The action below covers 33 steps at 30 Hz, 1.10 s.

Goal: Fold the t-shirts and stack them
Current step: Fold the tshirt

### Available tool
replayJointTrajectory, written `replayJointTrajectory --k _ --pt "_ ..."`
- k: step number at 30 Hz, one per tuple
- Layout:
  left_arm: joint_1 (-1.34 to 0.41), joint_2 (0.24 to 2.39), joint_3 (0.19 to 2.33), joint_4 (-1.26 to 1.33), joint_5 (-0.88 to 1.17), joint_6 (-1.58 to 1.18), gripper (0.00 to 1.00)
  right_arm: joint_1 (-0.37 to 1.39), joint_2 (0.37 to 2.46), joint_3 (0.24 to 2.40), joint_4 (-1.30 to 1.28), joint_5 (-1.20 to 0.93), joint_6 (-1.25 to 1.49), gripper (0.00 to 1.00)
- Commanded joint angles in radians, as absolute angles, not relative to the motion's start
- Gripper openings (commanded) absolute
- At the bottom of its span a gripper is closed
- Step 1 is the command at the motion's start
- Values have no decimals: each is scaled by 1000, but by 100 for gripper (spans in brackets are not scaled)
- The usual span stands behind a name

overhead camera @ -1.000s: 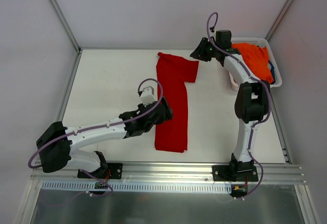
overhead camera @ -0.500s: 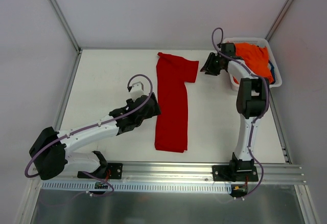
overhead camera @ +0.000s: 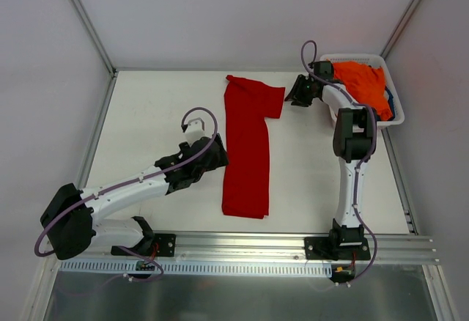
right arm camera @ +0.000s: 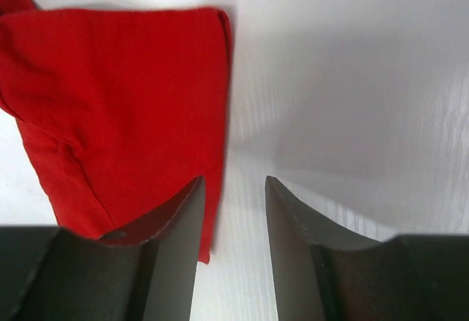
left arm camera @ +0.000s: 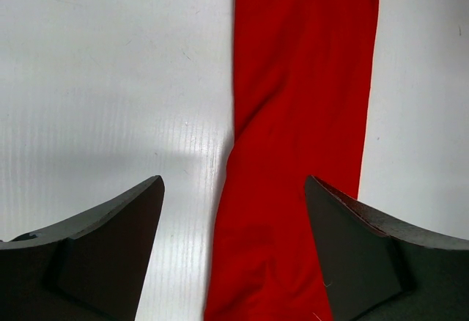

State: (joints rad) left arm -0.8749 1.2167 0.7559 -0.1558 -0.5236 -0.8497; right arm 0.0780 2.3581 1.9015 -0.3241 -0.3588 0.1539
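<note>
My left gripper (left arm camera: 233,262) gaped wide, held nothing, hovered over left edge of red t-shirt (overhead camera: 248,145). My right gripper (right arm camera: 234,240) parted narrowly, empty, just beside red t-shirt's right sleeve. Red t-shirt lay folded long on table (overhead camera: 154,116). Right of it, orange t-shirt (overhead camera: 363,83) heaped in white basket (overhead camera: 366,57), dark blue t-shirt (overhead camera: 389,107) peeking beneath.

red t-shirt (overhead camera: 249,149) folded lengthwise, flat; orange t-shirt (overhead camera: 363,83) heaped, perhaps over blue.
</note>
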Motion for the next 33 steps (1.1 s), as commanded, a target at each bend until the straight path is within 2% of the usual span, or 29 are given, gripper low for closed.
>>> replayJointTrajectory --k 1,6,21,30,33 --pt "-859 1200 746 -156 -512 -833 78 74 2387 1985 -356 -382 172 42" --pt "-854 1210 750 -156 -509 -831 78 72 2414 2013 -364 -410 199 44" --pt "-844 1195 747 -156 -500 -821 79 90 2416 1910 -230 -517 339 44" --pt "-841 1166 727 -160 -503 -822 79 115 2411 1858 -180 -529 368 40" --pt "-841 1154 718 -158 -505 -824 79 121 2410 1853 -172 -529 373 33"
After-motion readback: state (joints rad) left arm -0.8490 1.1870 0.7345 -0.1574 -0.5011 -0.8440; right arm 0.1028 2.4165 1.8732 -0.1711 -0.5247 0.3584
